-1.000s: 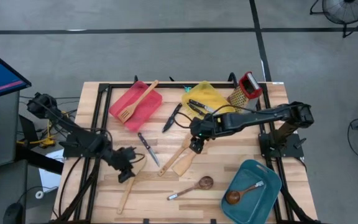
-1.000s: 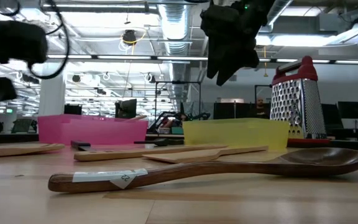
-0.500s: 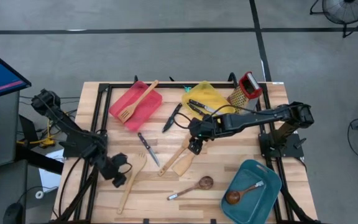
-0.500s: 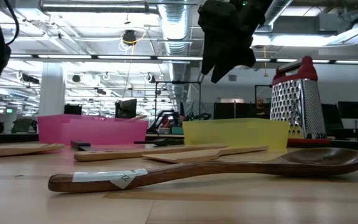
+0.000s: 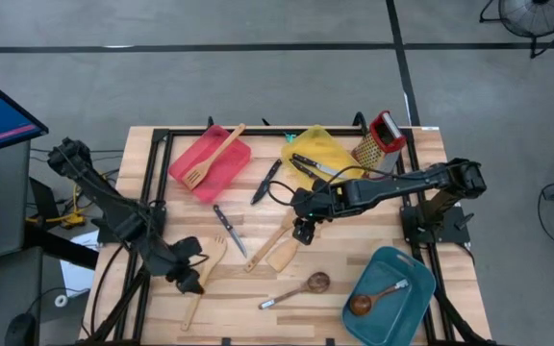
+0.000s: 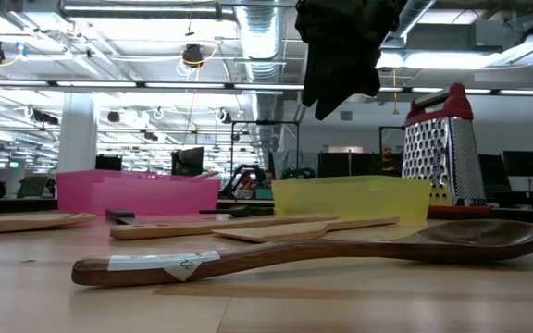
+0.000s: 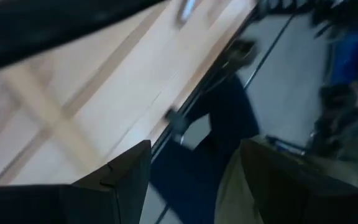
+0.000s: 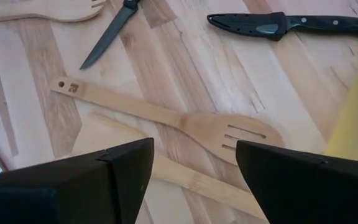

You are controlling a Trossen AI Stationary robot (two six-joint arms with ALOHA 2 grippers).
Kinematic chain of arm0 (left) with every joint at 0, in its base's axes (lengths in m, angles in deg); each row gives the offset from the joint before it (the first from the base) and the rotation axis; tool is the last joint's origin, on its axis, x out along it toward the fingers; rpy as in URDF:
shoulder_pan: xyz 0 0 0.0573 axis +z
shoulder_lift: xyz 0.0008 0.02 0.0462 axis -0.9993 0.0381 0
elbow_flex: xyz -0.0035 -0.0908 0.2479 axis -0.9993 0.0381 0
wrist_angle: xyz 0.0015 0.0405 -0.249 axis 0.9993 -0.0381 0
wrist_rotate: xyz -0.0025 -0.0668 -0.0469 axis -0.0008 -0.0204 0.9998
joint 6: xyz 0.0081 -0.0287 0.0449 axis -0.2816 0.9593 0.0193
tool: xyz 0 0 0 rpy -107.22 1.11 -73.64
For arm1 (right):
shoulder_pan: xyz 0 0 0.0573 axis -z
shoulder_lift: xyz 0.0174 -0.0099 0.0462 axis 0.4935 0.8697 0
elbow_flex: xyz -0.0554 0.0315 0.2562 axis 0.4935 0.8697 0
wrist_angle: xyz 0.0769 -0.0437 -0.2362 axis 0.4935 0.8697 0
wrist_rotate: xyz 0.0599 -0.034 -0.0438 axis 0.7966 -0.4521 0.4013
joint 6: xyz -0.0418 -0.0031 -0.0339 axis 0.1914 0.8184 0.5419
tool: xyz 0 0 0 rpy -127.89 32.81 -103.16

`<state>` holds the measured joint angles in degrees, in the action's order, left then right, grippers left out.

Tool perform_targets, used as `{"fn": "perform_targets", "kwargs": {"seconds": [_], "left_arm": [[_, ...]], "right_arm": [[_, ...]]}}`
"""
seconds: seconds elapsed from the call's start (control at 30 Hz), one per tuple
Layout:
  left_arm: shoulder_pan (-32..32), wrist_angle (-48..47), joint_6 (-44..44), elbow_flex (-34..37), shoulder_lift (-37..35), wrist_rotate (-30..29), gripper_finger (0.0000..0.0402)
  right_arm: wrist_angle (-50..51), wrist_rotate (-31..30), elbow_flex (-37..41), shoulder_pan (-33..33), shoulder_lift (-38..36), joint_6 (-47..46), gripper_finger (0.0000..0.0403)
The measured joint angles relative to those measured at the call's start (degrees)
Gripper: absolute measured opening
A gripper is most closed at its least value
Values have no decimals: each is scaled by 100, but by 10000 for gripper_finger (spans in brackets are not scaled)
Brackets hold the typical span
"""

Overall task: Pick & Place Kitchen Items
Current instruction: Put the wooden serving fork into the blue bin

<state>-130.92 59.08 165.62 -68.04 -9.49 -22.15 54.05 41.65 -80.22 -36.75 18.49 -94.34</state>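
Note:
My left gripper [image 5: 192, 277] is open and empty over the near left of the table, beside the handle of a pale wooden slotted turner [image 5: 203, 274]. Its fingers [image 7: 120, 180] frame the table's edge. My right gripper [image 5: 303, 231] is open and empty above two wooden utensils, a slotted turner [image 8: 229, 134] and a flat spatula [image 5: 285, 252], which lie flat on the table. A black-handled knife [image 5: 229, 229], a sheathed black knife [image 5: 266, 181] and a dark-bowled spoon [image 5: 296, 288] lie loose on the table.
A red tray [image 5: 195, 178] at the back left holds a wooden turner. A yellow tray [image 5: 327, 142] holds knives, and the steel grater [image 5: 380, 136] stands beside it. A teal tray [image 5: 402, 269] at the near right holds a spoon.
My left gripper has gone toward the table's near edge, out of the low view, and has turned about. The utensils lie where they were.

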Motion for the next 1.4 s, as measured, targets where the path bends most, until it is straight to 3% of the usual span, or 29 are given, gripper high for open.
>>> {"fn": "perform_targets", "kwargs": {"seconds": [0.13, 0.3, 0.4, 0.63, 0.8, 0.97, 1.07, 1.27, 1.4], "left_arm": [[203, -41, -330, -370, 108, -145, 223], [525, -13, -716, -790, 322, 373, 209], [688, 524, -1131, -994, 334, 506, 203], [816, 1276, -1770, -999, 300, 463, 204], [832, 1418, -2132, -998, 302, -296, 204], [976, 1373, -1973, -998, 300, 63, 205], [989, 867, -1967, -998, 321, 165, 205], [978, -1665, -1815, -994, 470, 168, 205], [970, -2059, -1750, -994, 803, 37, 205]], "right_arm": [[13, 2, 0, 0, 0, 0, 240], [18, 16, 0, 0, 0, 2, 240], [30, 23, 0, 0, 0, 3, 240], [27, 171, 0, 2, -2, 3, 240], [33, 197, 0, 0, -2, 3, 240], [17, 325, 0, 6, -2, 113, 240], [9, 327, 0, 7, -2, 136, 240], [16, 333, 0, 2, -2, 136, 240], [36, 347, 0, 6, -4, 138, 240]]}}
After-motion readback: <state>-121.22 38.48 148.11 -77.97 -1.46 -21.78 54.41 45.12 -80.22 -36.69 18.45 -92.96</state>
